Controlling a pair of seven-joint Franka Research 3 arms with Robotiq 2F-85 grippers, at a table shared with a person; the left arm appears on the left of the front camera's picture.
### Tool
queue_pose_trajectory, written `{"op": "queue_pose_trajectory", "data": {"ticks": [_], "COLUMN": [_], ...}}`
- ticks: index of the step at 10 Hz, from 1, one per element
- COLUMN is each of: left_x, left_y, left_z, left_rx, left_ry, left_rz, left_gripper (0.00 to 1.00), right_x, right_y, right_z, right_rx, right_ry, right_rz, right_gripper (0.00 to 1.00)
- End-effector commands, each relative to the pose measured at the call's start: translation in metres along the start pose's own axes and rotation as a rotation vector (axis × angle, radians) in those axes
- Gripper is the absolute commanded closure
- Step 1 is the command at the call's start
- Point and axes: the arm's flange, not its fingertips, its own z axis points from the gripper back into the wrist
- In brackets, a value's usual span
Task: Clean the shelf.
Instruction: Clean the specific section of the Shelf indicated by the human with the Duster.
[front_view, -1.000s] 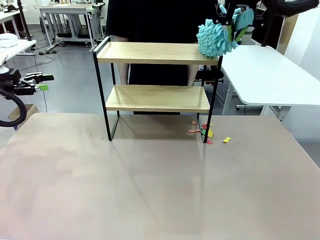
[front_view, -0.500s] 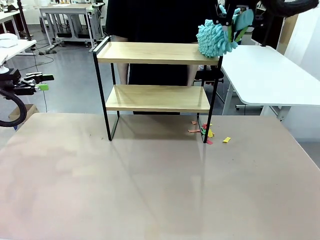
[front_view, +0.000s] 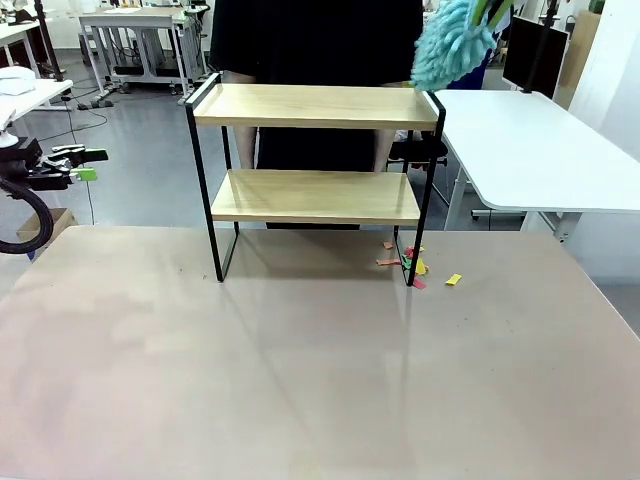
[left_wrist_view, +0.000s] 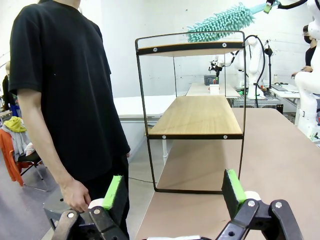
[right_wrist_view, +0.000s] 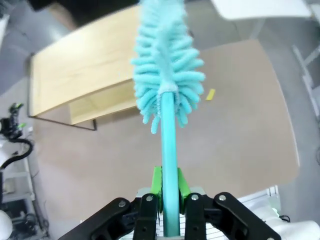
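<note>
The shelf (front_view: 310, 105) stands upright on the far half of the bench (front_view: 300, 380), near the middle, with both wooden boards bare. A teal duster (front_view: 452, 42) hangs with its fluffy head over the shelf's right end rail. Contact with the top board cannot be confirmed. In the right wrist view, the right gripper (right_wrist_view: 169, 182) is clamped on the duster's handle (right_wrist_view: 169, 145), green pads pressed to either side, and the duster head (right_wrist_view: 167, 75) points down toward the shelf (right_wrist_view: 80, 65). Small coloured paper scraps (front_view: 415, 265) lie on the bench beside the shelf's right front leg.

The left gripper (left_wrist_view: 173, 192) is off the bench's left edge, well apart from the shelf (left_wrist_view: 200, 115), its fingers spread wide with nothing between them. A person (front_view: 310, 40) in a black shirt stands just behind the shelf.
</note>
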Motion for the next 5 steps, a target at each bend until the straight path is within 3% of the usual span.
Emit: {"op": "queue_pose_trajectory", "data": {"ticks": [1, 2, 5], "left_x": [0.0024, 0.0024, 0.0024], "left_y": [-0.0032, -0.0032, -0.0032], "left_z": [-0.0002, -0.0002, -0.0002], "left_rx": [-0.002, -0.002, -0.002], "left_ry": [0.001, 0.001, 0.001], "left_rz": [-0.012, -0.012, -0.012], "left_gripper": [0.0, 0.0, 0.0], "right_x": [-0.006, -0.0072, -0.0125], "right_y": [-0.0218, -0.0253, -0.0282], "right_z": [-0.0054, -0.0014, 0.0025], "right_rx": [0.174, 0.277, 0.382], "right_ry": [0.044, 0.091, 0.1], "right_rz": [0.092, 0.154, 0.299], "right_gripper": [0.87, 0.87, 0.87]}}
